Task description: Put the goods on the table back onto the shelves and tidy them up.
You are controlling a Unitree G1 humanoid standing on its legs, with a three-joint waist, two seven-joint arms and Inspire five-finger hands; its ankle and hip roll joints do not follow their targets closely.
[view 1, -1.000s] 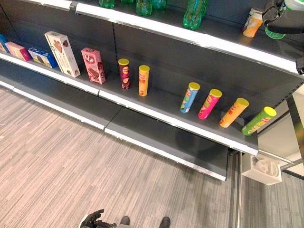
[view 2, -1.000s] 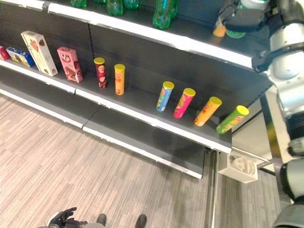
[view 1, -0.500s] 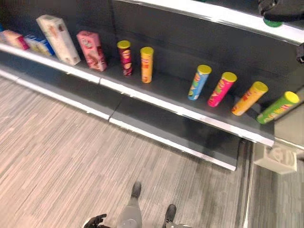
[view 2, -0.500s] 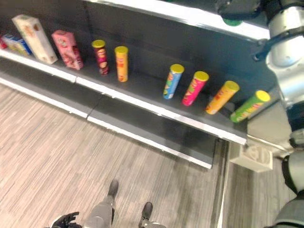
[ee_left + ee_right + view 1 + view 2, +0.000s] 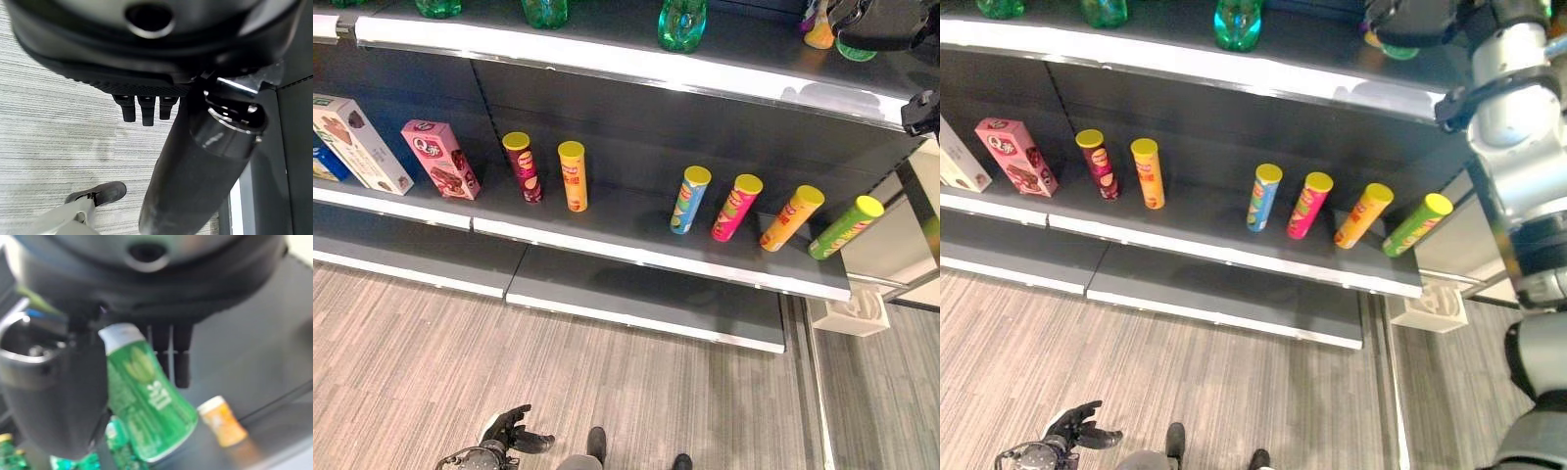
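Green bottle (image 5: 146, 401) is in the right hand (image 5: 88, 357), thumb on one side and fingers on the other, so it's clamped round the body with the white cap toward the wrist. The hand is up at the top shelf (image 5: 607, 61), far right end, so this looks like the placing step: bottle over the shelf board, not yet clearly standing on it. Can't tell if its base touches. Small orange bottle (image 5: 222, 421) stands just beside it on the same shelf; more green bottles (image 5: 681, 22) stand further along toward the left, so it's probably joining that row. Middle shelf (image 5: 636, 257) holds chip cans (image 5: 690, 200) and boxes (image 5: 440, 159), already sorted by type. Left hand (image 5: 1072, 429) hangs low over the floor (image 5: 411, 372), fingers loosely spread, holding nothing.
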